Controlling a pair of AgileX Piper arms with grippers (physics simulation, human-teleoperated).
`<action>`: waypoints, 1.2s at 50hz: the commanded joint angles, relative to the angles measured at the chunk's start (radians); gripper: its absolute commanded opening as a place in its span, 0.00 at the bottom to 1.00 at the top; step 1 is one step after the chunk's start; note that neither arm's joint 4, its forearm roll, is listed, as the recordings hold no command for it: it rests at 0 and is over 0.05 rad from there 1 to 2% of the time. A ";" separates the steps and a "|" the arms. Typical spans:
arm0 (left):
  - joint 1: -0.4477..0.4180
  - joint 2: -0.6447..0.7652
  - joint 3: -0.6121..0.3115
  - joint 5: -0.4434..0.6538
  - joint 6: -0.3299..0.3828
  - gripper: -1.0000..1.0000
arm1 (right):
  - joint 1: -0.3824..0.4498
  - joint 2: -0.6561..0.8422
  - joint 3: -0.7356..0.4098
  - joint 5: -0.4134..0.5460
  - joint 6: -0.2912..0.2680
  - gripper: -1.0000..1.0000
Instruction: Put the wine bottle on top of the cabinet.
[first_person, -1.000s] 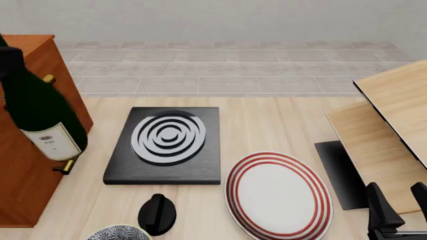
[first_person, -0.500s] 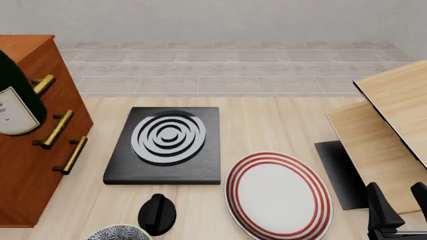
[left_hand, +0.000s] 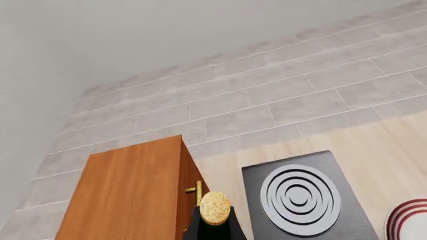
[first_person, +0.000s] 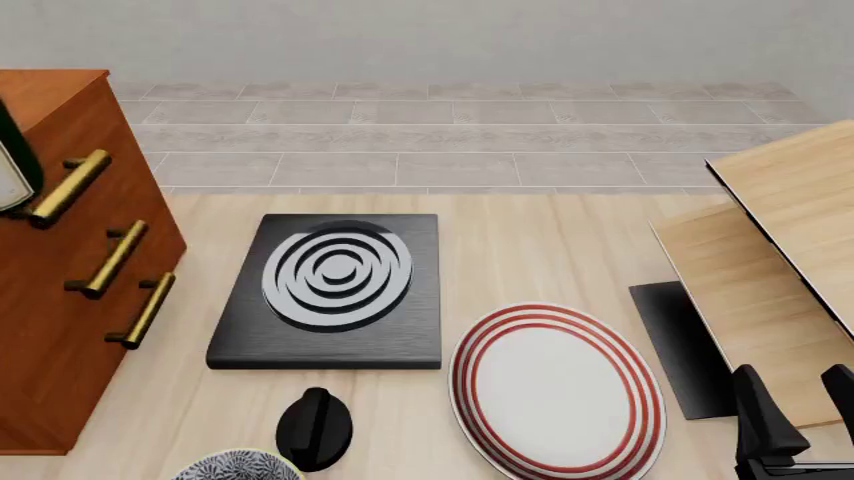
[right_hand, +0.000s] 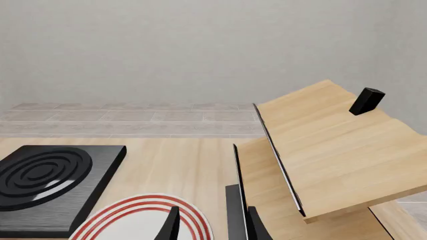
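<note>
At the far left: the wine bottle (first_person: 12, 160) showed only as a sliver at the frame edge, level with the cabinet's top corner.
Left tool: its dark fingers showed at the bottom of the left wrist view, parted around the bottle's neck. Its wrist camera looked up the bottle's neck to the tan cork (left_hand: 215, 207), and it held the bottle, a finger on each side of the neck.
Bottle axis: apparently along the left tool's line of sight, cork foremost; whether upright could not be told.
Cabinet (left_hand: 127, 192): its flat top lay just beyond and beside the cork in the left wrist view; the bottle seemed off the front edge, above the top brass handle (first_person: 70, 187).
Key relation: by my judgement, the bottle needed to go further left and away, over the top.
Right tool (right_hand: 213, 226): parted, empty, low at the near right by the striped plate (first_person: 558, 390), well apart from the bottle.
Nearer arm: left.
</note>
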 joint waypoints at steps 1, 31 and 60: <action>0.075 0.033 -0.008 -0.043 0.002 0.00 | 0.000 0.000 0.000 0.000 0.000 1.00; 0.315 0.106 0.010 -0.140 0.032 0.00 | 0.000 0.000 0.000 0.000 0.000 1.00; 0.448 0.140 0.053 -0.181 0.002 0.00 | 0.000 0.000 0.000 0.000 0.000 1.00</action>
